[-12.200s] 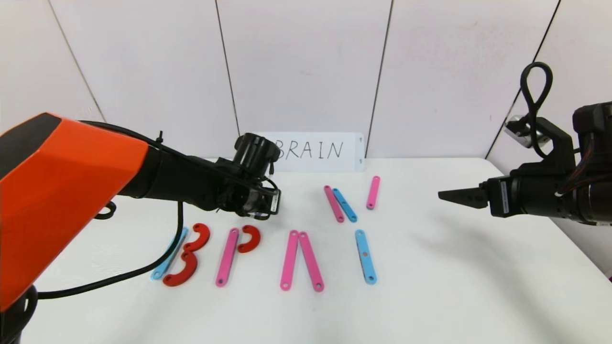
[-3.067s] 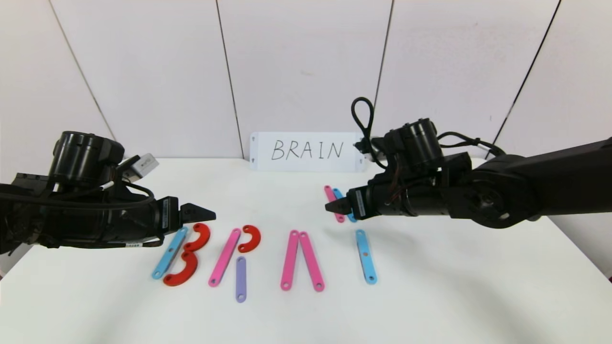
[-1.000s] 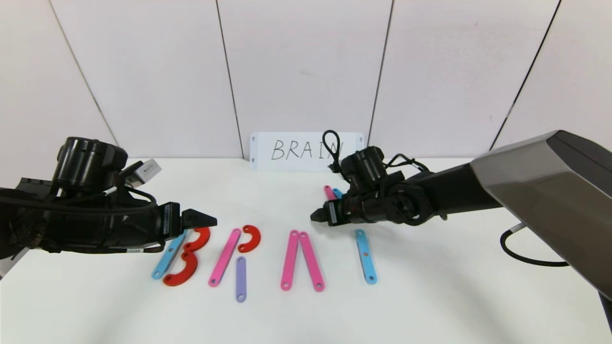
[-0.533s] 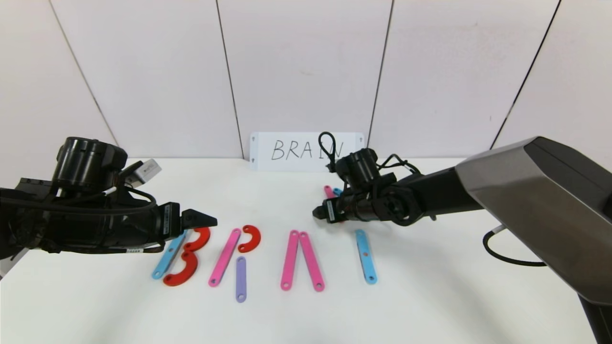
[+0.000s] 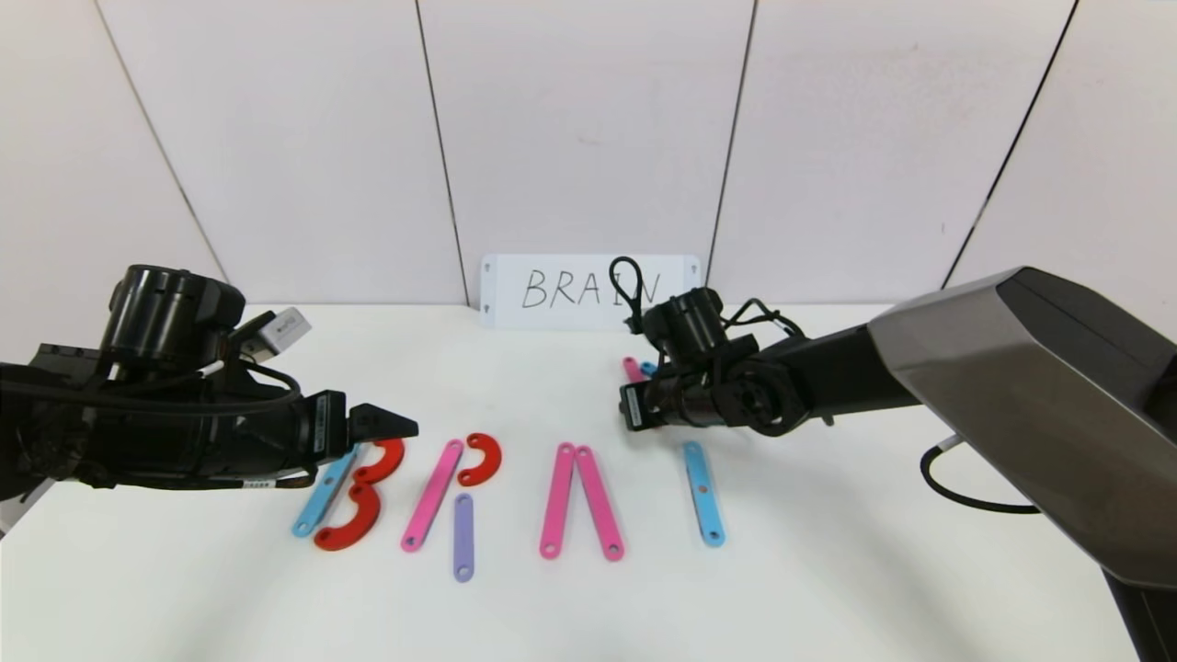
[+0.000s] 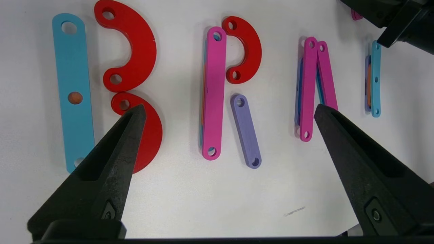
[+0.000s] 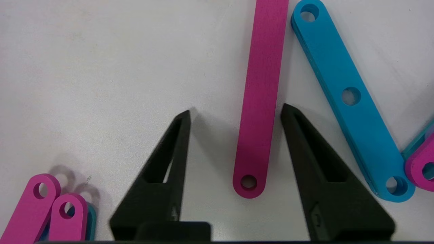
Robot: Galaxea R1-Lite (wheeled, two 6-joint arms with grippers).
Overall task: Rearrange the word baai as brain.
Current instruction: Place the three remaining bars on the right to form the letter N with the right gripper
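Observation:
Flat letters lie in a row: a blue bar (image 5: 324, 489) with two red arcs (image 5: 382, 457), a pink bar (image 5: 432, 494) with a red arc (image 5: 483, 457) and a purple bar (image 5: 463, 536), two leaning pink bars (image 5: 557, 499), and a blue bar (image 5: 703, 494). Behind them my right gripper (image 5: 634, 416) points down at the table, open, its jaws astride the end of a spare pink bar (image 7: 261, 101). One finger is at the bar's edge and the other stands off it. My left gripper (image 5: 405, 426) hovers open over the red arcs.
A white card reading BRAIN (image 5: 588, 291) leans on the back wall. A spare blue bar (image 7: 349, 98) lies slanted beside the pink one, close to my right gripper (image 7: 236, 109). A black cable (image 5: 975, 496) trails at the right.
My right gripper has tipped down onto the spare pink bar and its jaws have narrowed around it. The left arm has moved up and to the left, and its gripper has opened.

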